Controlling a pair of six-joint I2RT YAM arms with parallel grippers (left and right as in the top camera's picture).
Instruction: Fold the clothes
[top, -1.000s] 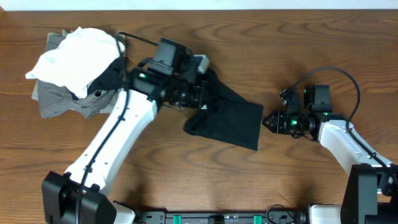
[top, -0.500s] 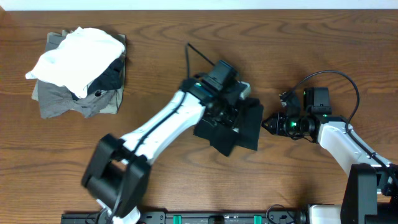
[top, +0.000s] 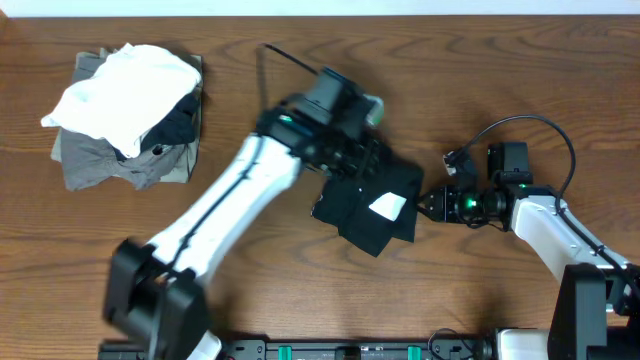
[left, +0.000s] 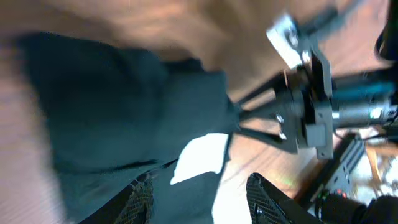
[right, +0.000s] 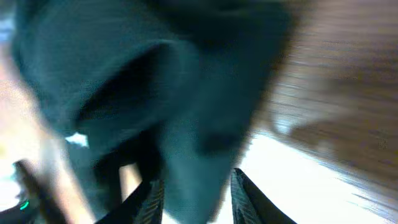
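Note:
The clothes, a black shirt (top: 350, 210), lie folded into a small packet at mid-table, with a white neck label (top: 387, 207) facing up. My left gripper (top: 372, 160) hovers over the packet's back edge. In the left wrist view it (left: 202, 202) is open, with the black fabric (left: 112, 106) and the label (left: 199, 158) below it. My right gripper (top: 422, 203) is at the packet's right edge. In the right wrist view its fingers (right: 198, 199) stand apart, and a fold of black cloth (right: 161, 81) reaches between them, blurred.
A pile with a white garment (top: 125, 85) on top of a grey garment (top: 100, 160) sits at the back left. The right arm's body (left: 311, 112) shows close by in the left wrist view. Bare wooden table (top: 500, 90) surrounds the packet.
The left gripper has opened and let go of the shirt, then drawn back toward the rear left. The white label now shows. The right gripper's fingers have spread a little.

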